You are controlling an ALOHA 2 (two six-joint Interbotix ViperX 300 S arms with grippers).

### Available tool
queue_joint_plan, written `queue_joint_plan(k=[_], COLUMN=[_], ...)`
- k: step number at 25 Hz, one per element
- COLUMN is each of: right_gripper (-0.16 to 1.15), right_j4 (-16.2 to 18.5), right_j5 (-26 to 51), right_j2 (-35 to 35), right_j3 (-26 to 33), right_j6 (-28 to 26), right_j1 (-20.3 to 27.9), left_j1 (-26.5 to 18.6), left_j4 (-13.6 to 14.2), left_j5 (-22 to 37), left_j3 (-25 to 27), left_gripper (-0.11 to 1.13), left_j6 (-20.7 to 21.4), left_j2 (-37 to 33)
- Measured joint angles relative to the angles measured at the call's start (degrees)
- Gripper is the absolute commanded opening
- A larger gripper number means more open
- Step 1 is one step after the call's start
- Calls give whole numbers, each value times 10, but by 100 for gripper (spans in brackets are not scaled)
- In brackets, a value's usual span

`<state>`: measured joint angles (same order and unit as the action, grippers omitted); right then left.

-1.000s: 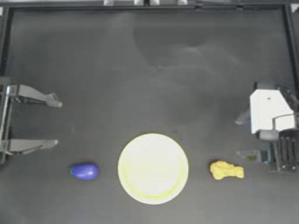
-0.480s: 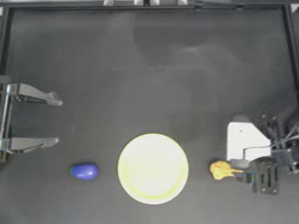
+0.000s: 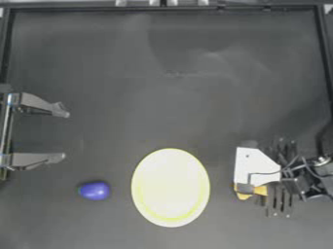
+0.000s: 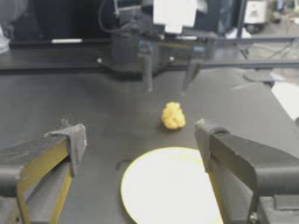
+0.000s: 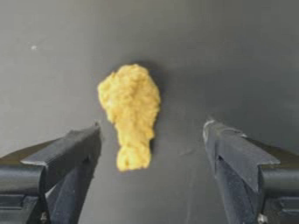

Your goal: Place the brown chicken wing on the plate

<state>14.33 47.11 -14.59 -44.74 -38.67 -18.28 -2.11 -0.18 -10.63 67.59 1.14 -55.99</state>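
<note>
The brown chicken wing [image 5: 131, 109], a lumpy golden-yellow piece, lies on the dark table right of the plate [image 3: 170, 187]. My right gripper [image 5: 153, 127] hangs open directly over it, one finger on each side, not touching. From above, the right arm's white wrist block [image 3: 253, 168] covers most of the chicken wing [image 3: 249, 193]. The left wrist view shows the chicken wing [image 4: 173, 116] beyond the plate [image 4: 169, 188], under the right gripper [image 4: 168, 81]. My left gripper [image 3: 62, 133] is parked open at the table's left edge.
An oval blue-purple eggplant [image 3: 94, 190] sits left of the plate. A raised frame [image 3: 169, 7] borders the table. Dark bare table surface [image 3: 169, 82] stretches behind the plate.
The right arm has swung in from the right edge toward the plate and come down over the chicken wing. The left arm, plate and eggplant have not moved.
</note>
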Motion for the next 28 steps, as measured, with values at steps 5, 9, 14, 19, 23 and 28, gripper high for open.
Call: queue_joint_plan(k=[5,9,14,19,23,28], right_gripper=[98,98,98,98,97,97], right_j4=[4,4,5,4,4,9], right_j5=[-32,-62,-84,-98,-113,-127], right_j2=[15,27,45,59,68,79], right_j3=[-14,-19,-20,-29,-33,-42], right_j6=[-15,-23,-25,-27,-27,-41], right_j1=[-1,-1,-4,-4,-5,-4], left_j1=[0,0,0,1,1,0], left_j4=[0,0,0,1,0,0], left_j5=[0,0,0,0,0,0], left_j3=[0,1,0,0,0,0], left_gripper=[102,102,102,102,102,102], left_j6=[1,0,0,0,0,-1], left_j2=[0,0,0,0,0,0])
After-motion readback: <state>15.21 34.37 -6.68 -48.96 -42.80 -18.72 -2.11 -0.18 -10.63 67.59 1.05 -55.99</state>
